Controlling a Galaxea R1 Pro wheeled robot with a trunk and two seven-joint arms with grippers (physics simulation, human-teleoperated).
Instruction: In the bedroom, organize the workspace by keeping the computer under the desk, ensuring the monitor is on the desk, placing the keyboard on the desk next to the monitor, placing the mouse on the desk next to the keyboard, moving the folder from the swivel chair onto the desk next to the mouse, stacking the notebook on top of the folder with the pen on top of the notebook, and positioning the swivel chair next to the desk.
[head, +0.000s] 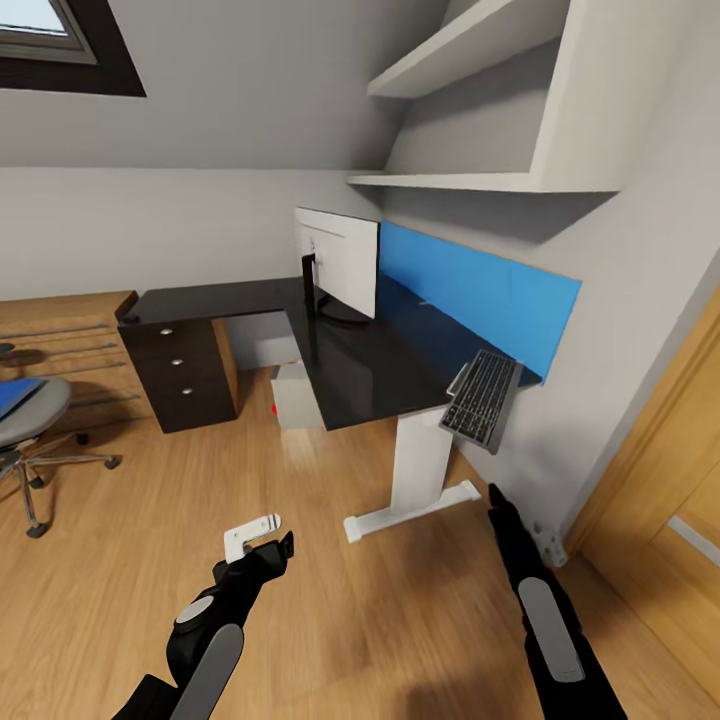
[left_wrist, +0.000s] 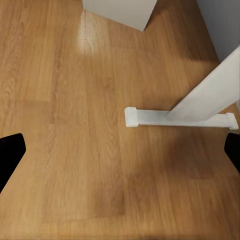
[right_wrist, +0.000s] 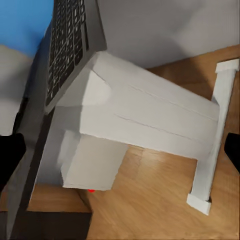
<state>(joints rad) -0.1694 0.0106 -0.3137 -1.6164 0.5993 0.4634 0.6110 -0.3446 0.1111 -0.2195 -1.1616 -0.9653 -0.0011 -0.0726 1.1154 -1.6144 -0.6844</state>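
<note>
Currently: keyboard (head: 483, 398) overhangs table (head: 370, 370) edge, tilted. Monitor (head: 340, 262) on table, computer (head: 297, 396) beneath. Left tool (left_wrist: 120, 150) and right tool (right_wrist: 120, 155) both spread wide, empty.

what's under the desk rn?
Under the desk: the light grey computer with its red light, standing on the wood floor, beside the dark drawer unit. The desktop hides the computer's top and rear.

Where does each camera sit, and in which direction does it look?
Head view: high on the robot, facing forward and down at the desk, monitor and keyboard; both arms show.
Left wrist view: faces down at the wood floor; dark fingertips at the edges.
Right wrist view: looks down past the keyboard at the desk's leg and the computer.
All three share the desk's white leg.
</note>
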